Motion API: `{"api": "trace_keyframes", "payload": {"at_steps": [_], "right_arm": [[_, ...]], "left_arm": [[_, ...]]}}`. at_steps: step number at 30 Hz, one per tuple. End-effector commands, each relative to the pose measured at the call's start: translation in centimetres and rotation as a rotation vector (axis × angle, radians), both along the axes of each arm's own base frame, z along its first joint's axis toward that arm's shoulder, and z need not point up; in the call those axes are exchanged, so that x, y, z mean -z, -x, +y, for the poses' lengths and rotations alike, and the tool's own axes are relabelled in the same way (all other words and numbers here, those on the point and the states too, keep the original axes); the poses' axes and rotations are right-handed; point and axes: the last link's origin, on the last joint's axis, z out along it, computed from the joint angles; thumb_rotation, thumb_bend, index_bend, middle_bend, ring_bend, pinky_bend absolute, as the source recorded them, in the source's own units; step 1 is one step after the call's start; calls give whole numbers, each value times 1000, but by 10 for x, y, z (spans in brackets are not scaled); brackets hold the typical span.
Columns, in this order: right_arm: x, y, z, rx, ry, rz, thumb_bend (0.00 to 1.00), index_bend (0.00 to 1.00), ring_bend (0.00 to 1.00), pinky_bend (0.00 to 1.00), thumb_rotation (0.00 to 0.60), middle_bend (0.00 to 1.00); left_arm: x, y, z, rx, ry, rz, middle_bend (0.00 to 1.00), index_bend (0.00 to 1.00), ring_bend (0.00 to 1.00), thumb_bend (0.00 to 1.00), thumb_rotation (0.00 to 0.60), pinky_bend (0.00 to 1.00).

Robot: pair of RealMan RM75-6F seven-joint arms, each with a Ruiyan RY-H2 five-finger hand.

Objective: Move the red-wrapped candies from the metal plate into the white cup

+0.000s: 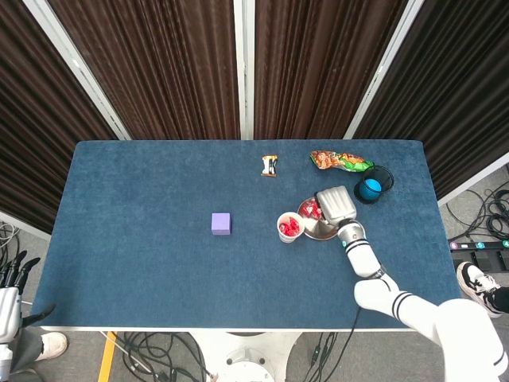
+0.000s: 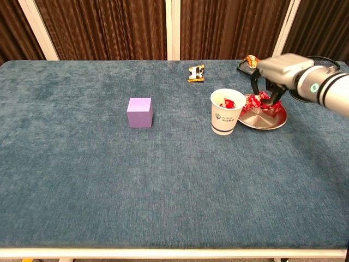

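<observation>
Our right hand (image 2: pixel 271 82) sits over metal plate (image 2: pixel 265 119), fingers pinching red candy (image 2: pixel 264 97). White cup (image 2: pixel 224 111) just left of plate, touching. Left hand (image 1: pixel 14 274) way off, fingers apart, holding nothing.

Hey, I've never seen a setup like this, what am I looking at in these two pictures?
This is a two-armed robot at a blue table. One picture looks down from its head, the other looks forward from its chest. Its right hand reaches over a metal plate, fingers pinching at the red candies; whether it has lifted one is hard to tell. A white cup beside the plate already holds some candies. Its left hand hangs idle off the table's edge. Also there: a purple block, a small snack wrapper, a snack bag and a black-rimmed blue container.
</observation>
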Motion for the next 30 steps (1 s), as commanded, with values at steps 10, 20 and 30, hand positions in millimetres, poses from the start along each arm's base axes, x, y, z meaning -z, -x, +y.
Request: {"api": "trace_keyframes", "payload": {"at_steps": [10, 20, 30], "right_arm": [[-51, -57, 52, -188, -59, -229, 389, 582, 967, 1000, 600, 1000], [-19, -60, 53, -188, -124, -179, 379, 513, 963, 1000, 600, 1000], [-26, -57, 49, -178, -86, -195, 293, 279, 961, 1000, 600, 1000]], "left_arm": [[-1, -4, 2, 13, -2, 1, 146, 208, 119, 25, 600, 128], [0, -1, 0, 0, -1, -1, 146, 208, 119, 25, 600, 128], [0, 1, 0, -3, 0, -3, 146, 208, 119, 26, 600, 128]]}}
